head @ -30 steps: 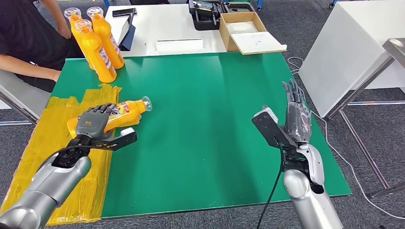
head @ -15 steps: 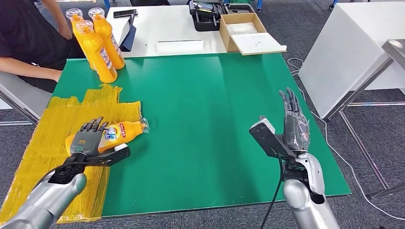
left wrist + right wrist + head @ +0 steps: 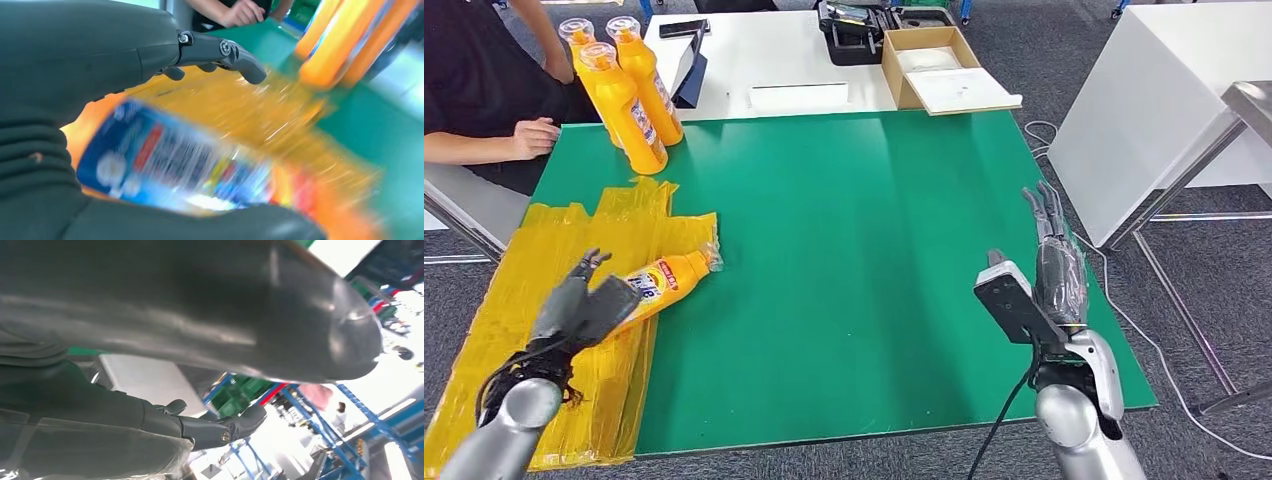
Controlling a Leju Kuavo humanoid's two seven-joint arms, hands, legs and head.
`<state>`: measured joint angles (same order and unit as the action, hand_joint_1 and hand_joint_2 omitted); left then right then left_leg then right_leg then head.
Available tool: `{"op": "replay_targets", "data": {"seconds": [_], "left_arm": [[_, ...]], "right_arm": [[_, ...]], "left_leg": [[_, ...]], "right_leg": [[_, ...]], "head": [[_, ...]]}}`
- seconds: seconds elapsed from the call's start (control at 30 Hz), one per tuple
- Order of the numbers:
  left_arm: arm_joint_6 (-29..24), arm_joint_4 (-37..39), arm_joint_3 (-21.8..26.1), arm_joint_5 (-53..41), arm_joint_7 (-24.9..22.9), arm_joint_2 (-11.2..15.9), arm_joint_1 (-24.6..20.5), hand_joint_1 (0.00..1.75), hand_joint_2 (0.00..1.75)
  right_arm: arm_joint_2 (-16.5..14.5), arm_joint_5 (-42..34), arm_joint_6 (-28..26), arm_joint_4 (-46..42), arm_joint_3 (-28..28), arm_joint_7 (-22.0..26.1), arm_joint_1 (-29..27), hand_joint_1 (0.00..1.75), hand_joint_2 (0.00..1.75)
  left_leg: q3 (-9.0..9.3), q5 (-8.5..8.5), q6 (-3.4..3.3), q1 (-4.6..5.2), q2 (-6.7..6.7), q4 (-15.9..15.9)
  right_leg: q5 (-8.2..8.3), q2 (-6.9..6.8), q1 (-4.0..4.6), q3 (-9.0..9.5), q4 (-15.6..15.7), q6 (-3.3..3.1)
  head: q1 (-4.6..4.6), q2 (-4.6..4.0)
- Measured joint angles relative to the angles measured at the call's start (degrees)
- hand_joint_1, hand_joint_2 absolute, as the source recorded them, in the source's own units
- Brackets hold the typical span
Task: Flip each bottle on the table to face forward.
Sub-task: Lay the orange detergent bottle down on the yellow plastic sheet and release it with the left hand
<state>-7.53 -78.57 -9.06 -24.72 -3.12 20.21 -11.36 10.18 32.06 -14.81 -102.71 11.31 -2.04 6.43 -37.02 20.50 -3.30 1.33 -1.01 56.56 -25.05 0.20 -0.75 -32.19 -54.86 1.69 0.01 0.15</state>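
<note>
My left hand (image 3: 582,305), fingers open above a lying orange bottle (image 3: 664,280) near the table's (image 3: 874,250) left edge; right hand (image 3: 1054,265) open, empty.

The lying bottle (image 3: 664,282) is glossy orange plastic with a shiny printed label, and the three standing bottles (image 3: 629,90) share that smooth plastic, topped with clear caps. Under the lying one, yellow sheeting (image 3: 544,300) looks like thin, crinkled plastic film with a wet sheen. The table mat (image 3: 864,250) is a matt green, even and smooth. The left hand (image 3: 579,308) is matt dark grey plastic with small bright metal screws at the fingers (image 3: 235,52); the right hand (image 3: 1054,265) has the same dark plastic, wrapped in clear glossy film. Both forearms are brushed silver metal. The box (image 3: 929,65) is plain brown cardboard, and the floor (image 3: 1184,300) is rough grey carpet.
</note>
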Motion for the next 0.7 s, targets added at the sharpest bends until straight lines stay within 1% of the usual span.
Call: {"op": "replay_targets", "data": {"seconds": [0.1,0.17,0.23,0.3,0.37,0.5,0.7], "left_arm": [[-0.5,-7.2,3.5,10.0,2.8,0.5,1.4,0.00,0.00],[-0.7,-10.6,4.8,15.5,4.0,0.7,1.1,0.00,0.00],[-0.1,-12.8,5.0,20.0,4.5,0.7,-0.1,0.00,0.00],[1.2,-14.0,4.6,23.5,4.0,0.6,-1.9,0.00,0.00],[2.2,-14.6,3.6,26.2,3.4,0.5,-3.6,0.00,0.00],[2.0,-15.0,1.5,28.7,3.3,-0.6,-6.4,0.00,0.00],[1.7,-15.2,-0.2,30.2,3.2,-1.9,-8.4,0.00,0.00]], "right_arm": [[0.6,-3.0,0.4,0.8,-0.2,2.4,1.3,0.00,0.00],[0.8,-7.0,1.5,1.7,-0.3,4.1,2.6,0.00,0.00],[0.9,-13.5,3.5,2.9,-0.2,5.6,4.3,0.00,0.00],[0.9,-20.3,5.5,4.2,-0.1,6.5,6.3,0.00,0.00],[0.8,-24.1,6.5,5.4,0.0,7.4,7.9,0.00,0.00],[0.4,-24.7,5.4,7.3,1.4,8.8,10.5,0.00,0.00],[0.0,-24.5,4.8,9.0,3.2,8.9,12.7,0.00,0.00]], "left_leg": [[0.00,-0.02,0.03,-0.05,-0.02,0.0],[0.00,-0.05,0.07,-0.07,-0.03,0.0],[0.01,-0.08,0.12,-0.10,-0.08,0.0],[0.01,-0.11,0.15,-0.13,-0.12,0.0],[-0.02,-0.14,0.19,-0.14,-0.12,0.0],[-0.11,-0.26,0.28,-0.14,-0.09,0.0],[-0.16,-0.25,0.29,-0.17,-0.09,0.0]], "right_leg": [[0.03,0.00,0.01,-0.02,0.0,-0.09],[0.04,-0.01,0.01,-0.12,0.0,-0.11],[0.05,-0.03,0.02,-0.37,0.0,-0.14],[0.06,-0.05,0.03,-0.55,0.0,-0.18],[0.13,-0.04,0.04,-0.40,0.0,-0.25],[0.24,-0.03,0.04,-0.08,0.0,-0.27],[0.21,-0.04,0.04,-0.15,0.0,-0.29]], "head": [[-0.01,0.00],[-0.02,0.00],[-0.01,0.00],[-0.01,0.00],[-0.01,0.00],[-0.01,0.00],[-0.02,0.00]]}}
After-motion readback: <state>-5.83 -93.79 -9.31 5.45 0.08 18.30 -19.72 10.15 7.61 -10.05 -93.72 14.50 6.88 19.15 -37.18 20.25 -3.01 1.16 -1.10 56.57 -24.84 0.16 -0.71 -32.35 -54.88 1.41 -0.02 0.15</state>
